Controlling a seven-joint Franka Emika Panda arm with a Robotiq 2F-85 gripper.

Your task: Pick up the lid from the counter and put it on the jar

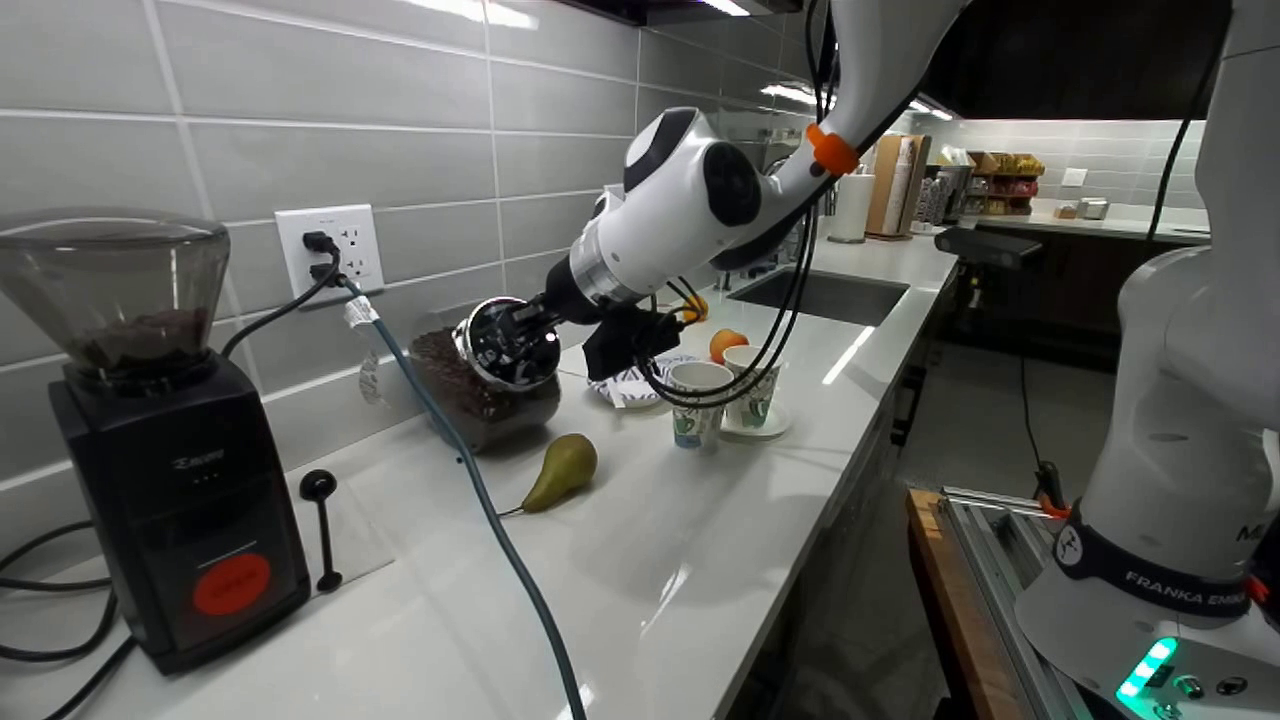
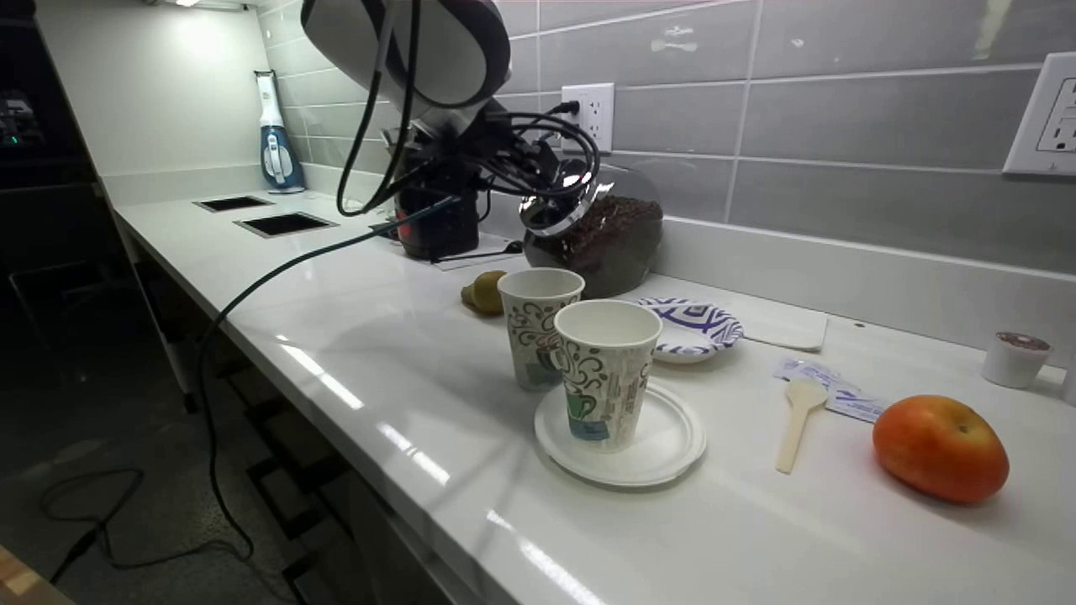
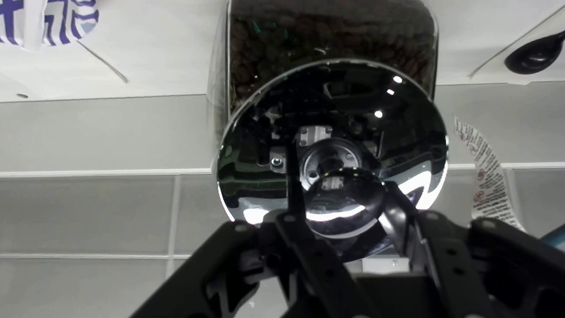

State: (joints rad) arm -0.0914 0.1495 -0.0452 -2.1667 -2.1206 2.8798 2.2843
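The hand (image 3: 346, 207) holds the lid (image 3: 337, 119) by its knob (image 3: 344, 194) at the jar (image 1: 480, 408): likely placing; next, seat it squarely, then release.

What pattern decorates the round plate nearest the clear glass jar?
The white plate has bluish-purple geometric shapes, clearest in an exterior view.

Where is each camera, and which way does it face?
In an exterior view: from beside the grinder, along the counter toward the sink; much of the arm and base show.
In an exterior view: from near the cups, along the counter toward the blue appliance; part of the arm shows.
In the wrist view: from behind the tool, which shows at the bottom, onto the lid and jar.
Both exterior views share the pear, facing roughly opposite ways.
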